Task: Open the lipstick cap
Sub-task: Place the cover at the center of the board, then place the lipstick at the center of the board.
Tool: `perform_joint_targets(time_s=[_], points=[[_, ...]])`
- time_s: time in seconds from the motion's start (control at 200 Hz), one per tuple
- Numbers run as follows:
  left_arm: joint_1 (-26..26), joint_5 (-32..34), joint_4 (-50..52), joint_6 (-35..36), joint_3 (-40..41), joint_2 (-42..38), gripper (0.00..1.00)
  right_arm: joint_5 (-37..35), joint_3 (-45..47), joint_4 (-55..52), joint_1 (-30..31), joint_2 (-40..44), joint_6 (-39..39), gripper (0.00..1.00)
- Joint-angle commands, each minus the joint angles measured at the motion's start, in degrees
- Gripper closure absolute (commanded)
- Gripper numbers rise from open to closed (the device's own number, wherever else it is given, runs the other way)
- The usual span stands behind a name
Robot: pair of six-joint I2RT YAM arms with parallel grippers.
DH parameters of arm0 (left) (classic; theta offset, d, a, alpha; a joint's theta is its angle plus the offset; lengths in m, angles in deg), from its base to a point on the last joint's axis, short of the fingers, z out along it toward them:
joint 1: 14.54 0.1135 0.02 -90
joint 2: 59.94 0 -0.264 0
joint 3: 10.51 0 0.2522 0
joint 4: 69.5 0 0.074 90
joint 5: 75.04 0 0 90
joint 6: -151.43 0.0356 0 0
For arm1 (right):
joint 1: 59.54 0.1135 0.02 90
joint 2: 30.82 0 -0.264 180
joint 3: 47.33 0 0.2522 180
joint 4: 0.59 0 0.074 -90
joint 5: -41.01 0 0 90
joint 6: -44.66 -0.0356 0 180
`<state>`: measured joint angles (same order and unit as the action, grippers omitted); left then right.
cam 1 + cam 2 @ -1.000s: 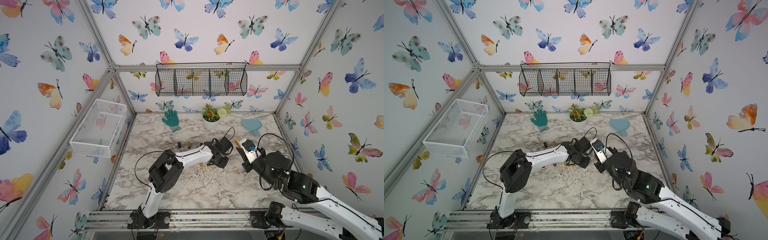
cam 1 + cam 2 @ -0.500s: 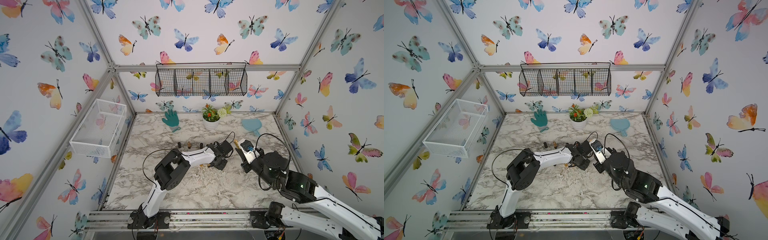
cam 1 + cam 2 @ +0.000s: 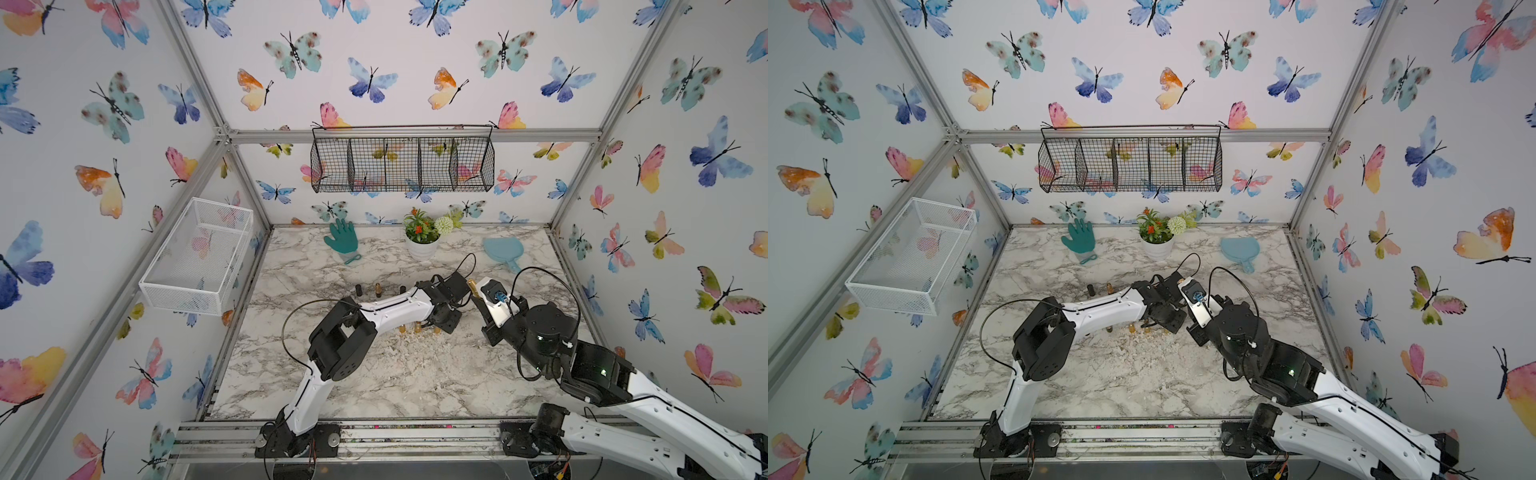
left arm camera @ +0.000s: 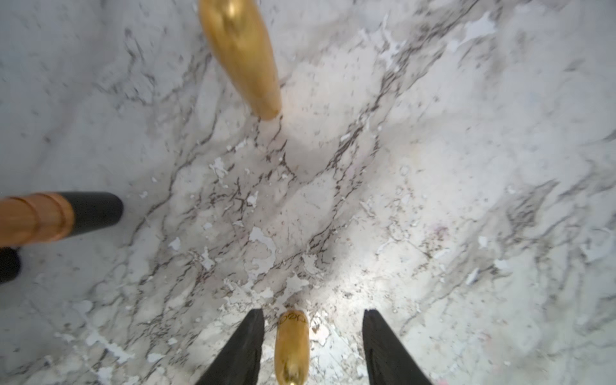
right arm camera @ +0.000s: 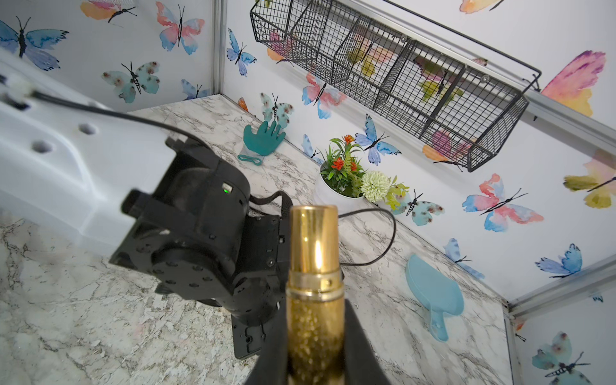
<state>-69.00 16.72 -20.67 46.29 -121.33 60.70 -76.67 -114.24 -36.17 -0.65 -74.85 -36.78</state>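
Observation:
The gold lipstick (image 5: 315,293) has no cap on; its smooth inner tube sticks out past my right gripper (image 5: 315,320), which is shut on its glittery base. In both top views that gripper (image 3: 473,289) (image 3: 1181,284) hangs above the table's middle, pointing toward the left wrist. A gold cap (image 4: 292,346) stands upright on the marble between the fingers of my left gripper (image 4: 313,313). The jaws are open, with a gap on each side of the cap. Seen in a top view, the left gripper (image 3: 446,320) points down at the table.
More gold caps (image 3: 417,328) (image 4: 243,56) and a black-and-copper lipstick (image 4: 60,216) stand close to the left gripper. A short row of tubes (image 3: 377,289) stands behind the left arm. A green glove (image 3: 343,241), flower pot (image 3: 422,249) and blue paddle (image 3: 503,251) are at the back.
My left gripper has opened and let go of the gold cap, which now stands on the table. Its arm has shifted a little to the right. The right arm has barely moved.

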Motion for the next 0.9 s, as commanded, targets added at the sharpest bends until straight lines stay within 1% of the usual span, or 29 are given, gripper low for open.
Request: perform_joint_targets(time_s=[0.0, 0.08, 0.17, 0.33, 0.34, 0.365, 0.465, 0.576, 0.726, 0.891], points=[[2.52, -3.31, 4.01, -0.88, -3.36, -7.63, 0.45, -1.06, -0.98, -0.73, -0.01, 0.61, -0.65, 0.98], [5.77, -8.77, 4.79, -2.25, -3.34, -11.4, 0.43, -0.61, -0.74, -0.44, -0.01, 0.48, -0.61, 0.98], [10.24, -15.25, 4.11, -3.8, -0.92, -16.83, 0.41, 0.22, -0.05, 0.4, -0.01, 0.02, -0.56, 0.98], [18.78, -28.68, 2.44, -4.9, 4.89, -26.09, 0.38, 2.72, 1.1, 2.51, -0.01, -2.87, -0.21, 0.98], [19.39, -30.6, 2.21, -4.9, 5.33, -26.6, 0.38, 3.01, 1.15, 2.6, -0.01, -3.18, -0.21, 0.98], [20.63, -32.96, 1.93, -4.9, 6.41, -27.89, 0.38, 3.62, 1.28, 2.97, -0.01, -4.09, -0.08, 0.98], [25.06, -42.1, -2.6, -6.58, 12.23, -33.16, 0.37, 6.72, 1.29, 4.41, -0.01, -8.34, -0.21, 0.98], [27.59, -50.99, -8.57, -9.3, 18.66, -38.21, 0.35, 9.64, 1.88, 8.49, -0.01, -11.72, -0.3, 0.98], [28.68, -55.77, -9.88, -9.57, 22.52, -42.03, 0.34, 12.38, 2.13, 13.05, -0.01, -16.18, -0.3, 0.98], [29.04, -56.48, -10.17, -8.88, 25.14, -44.22, 0.33, 15.36, 1.12, 15.66, -0.01, -20.61, -0.47, 0.98]])
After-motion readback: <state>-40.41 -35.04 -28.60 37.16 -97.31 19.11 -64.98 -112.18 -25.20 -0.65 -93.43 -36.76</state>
